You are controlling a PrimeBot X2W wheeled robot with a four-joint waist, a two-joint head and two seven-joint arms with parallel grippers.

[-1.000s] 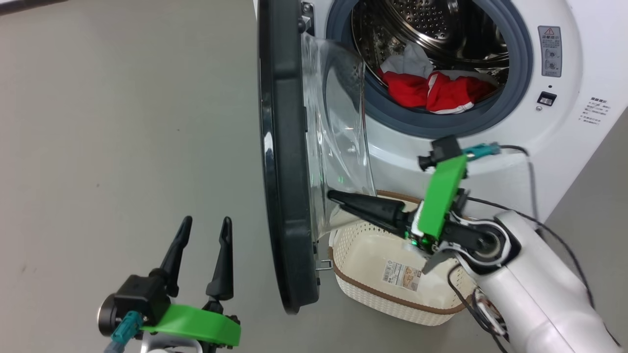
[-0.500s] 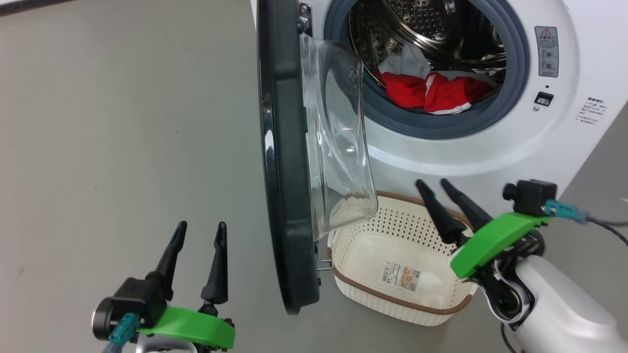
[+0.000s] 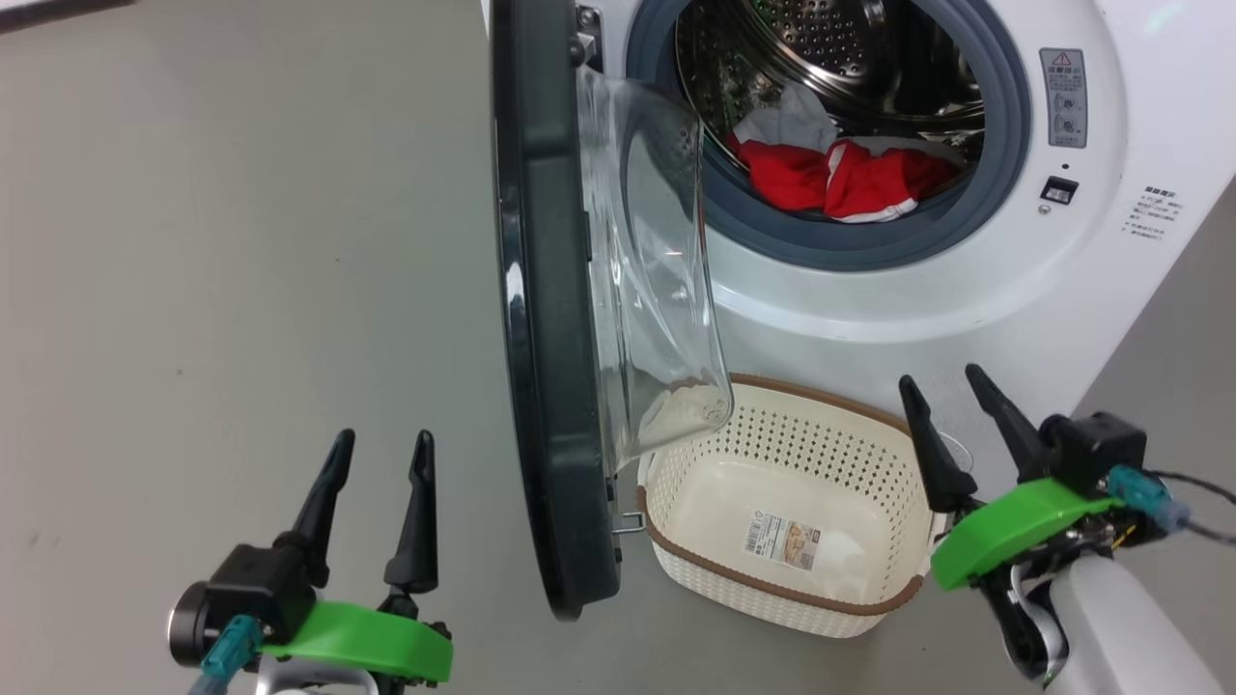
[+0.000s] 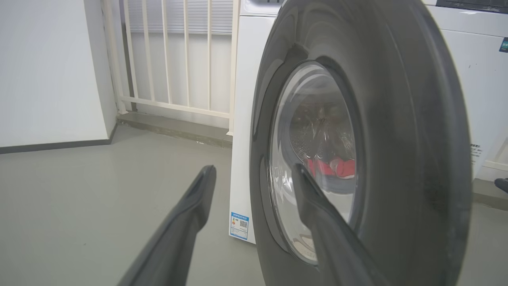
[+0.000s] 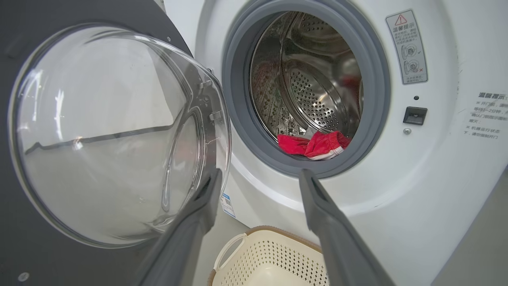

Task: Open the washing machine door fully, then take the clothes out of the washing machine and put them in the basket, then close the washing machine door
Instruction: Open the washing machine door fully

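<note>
The washing machine door [image 3: 541, 319] ran off the head view's top edge. The clothes [image 3: 830, 183] lay partly behind the grey ring [image 3: 850, 253]. The paper label [image 3: 784, 541] in the basket [image 3: 821, 430] was too small to read.

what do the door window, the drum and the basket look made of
Window: clear, glossy glass or plastic; see-through, with reflections. Drum: probably polished steel; mirror shine, punched holes. Basket: matte cream plastic, it seems; moulded holes, brown woven-look rim.
</note>
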